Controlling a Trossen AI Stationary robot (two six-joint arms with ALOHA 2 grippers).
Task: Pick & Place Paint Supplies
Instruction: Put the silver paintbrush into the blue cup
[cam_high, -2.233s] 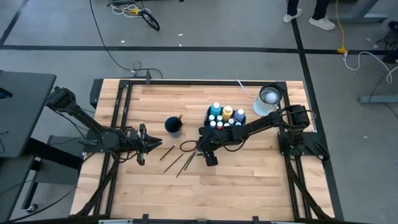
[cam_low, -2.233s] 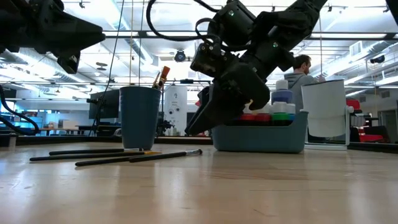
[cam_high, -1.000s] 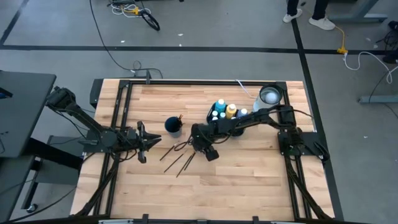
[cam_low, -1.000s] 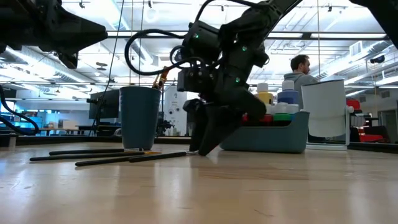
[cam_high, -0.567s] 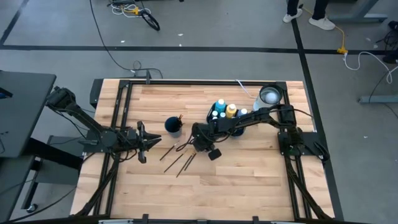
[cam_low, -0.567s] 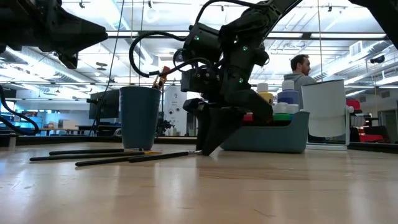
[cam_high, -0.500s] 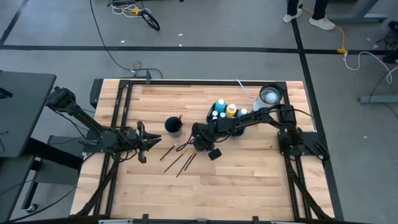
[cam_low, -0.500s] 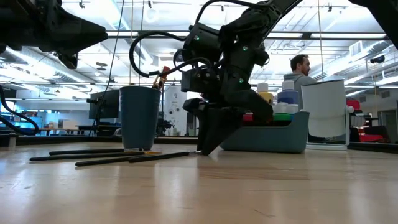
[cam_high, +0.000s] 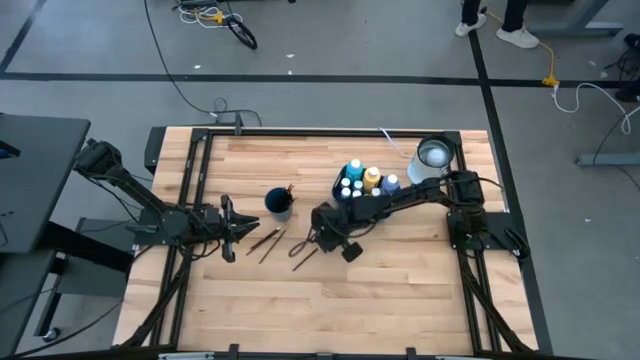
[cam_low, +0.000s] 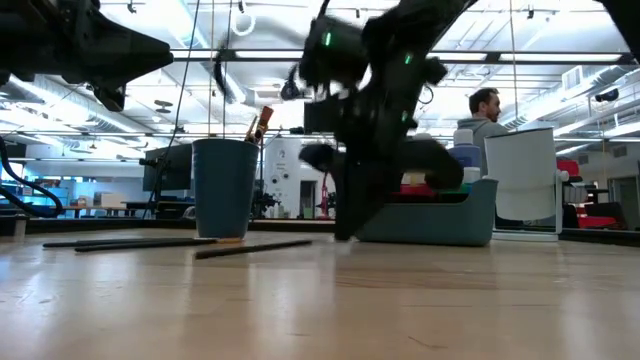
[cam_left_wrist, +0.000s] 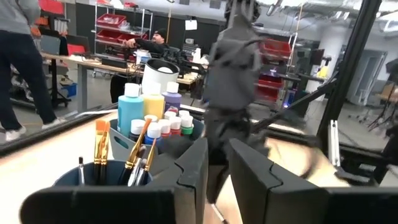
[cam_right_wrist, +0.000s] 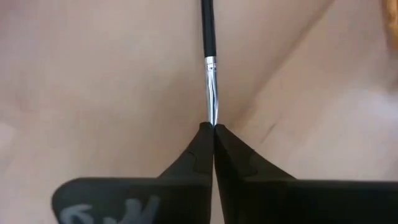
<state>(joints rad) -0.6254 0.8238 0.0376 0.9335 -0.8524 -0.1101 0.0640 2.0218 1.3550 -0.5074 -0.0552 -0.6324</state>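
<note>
Wooden surface (cam_high: 400, 270) w/ our right hand (cam_right_wrist: 213, 127) pinched shut on just the paintbrush (cam_right_wrist: 209, 37) ferrule end, so we reckon it'll pivot or slip out on lift; left hand (cam_high: 246, 232) idles slightly open near loose brushes.

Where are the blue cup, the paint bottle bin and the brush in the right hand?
blue cup (cam_low: 225, 188), low view, its side wall.
paint bottle bin (cam_low: 440, 219), low view, its front wall.
brush (cam_right_wrist: 211, 99), right wrist view, its metal ferrule.
</note>
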